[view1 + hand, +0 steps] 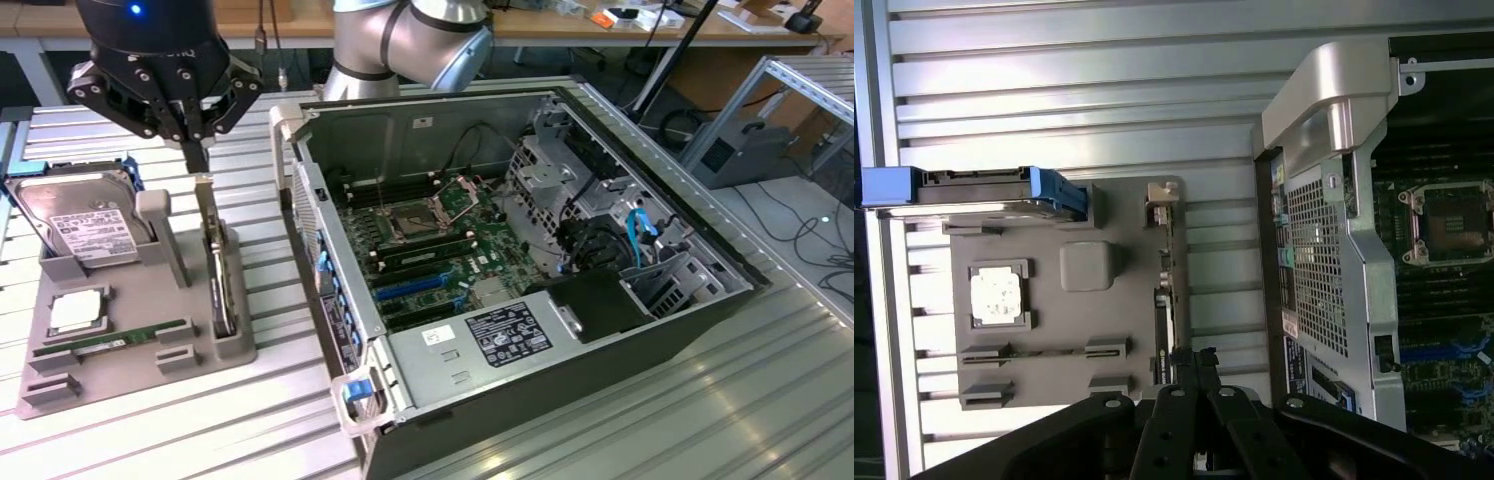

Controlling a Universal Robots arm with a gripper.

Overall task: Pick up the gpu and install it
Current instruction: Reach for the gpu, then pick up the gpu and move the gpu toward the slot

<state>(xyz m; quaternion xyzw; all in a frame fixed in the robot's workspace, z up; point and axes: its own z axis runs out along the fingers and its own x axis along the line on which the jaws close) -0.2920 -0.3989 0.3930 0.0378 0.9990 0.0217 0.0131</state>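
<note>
The gpu (214, 260) is a thin card standing on edge in a slot of the grey holder tray (134, 375), at the exterior view's left. My gripper (198, 165) hangs straight over it, and its shut fingertips meet on the card's upper end. The wrist view looks down along the gpu (1166, 290), with the gripper (1191, 358) closed at its near end. The card still sits in its slot. The open computer case (300, 115) lies beside the tray with its motherboard (441, 250) exposed.
On the tray also sit a hard drive (94, 230) in a blue frame, a square processor (76, 312) and a green RAM stick (114, 342). The case's wall (1334, 200) stands close beside the tray. Everything rests on a ribbed metal table (667, 420).
</note>
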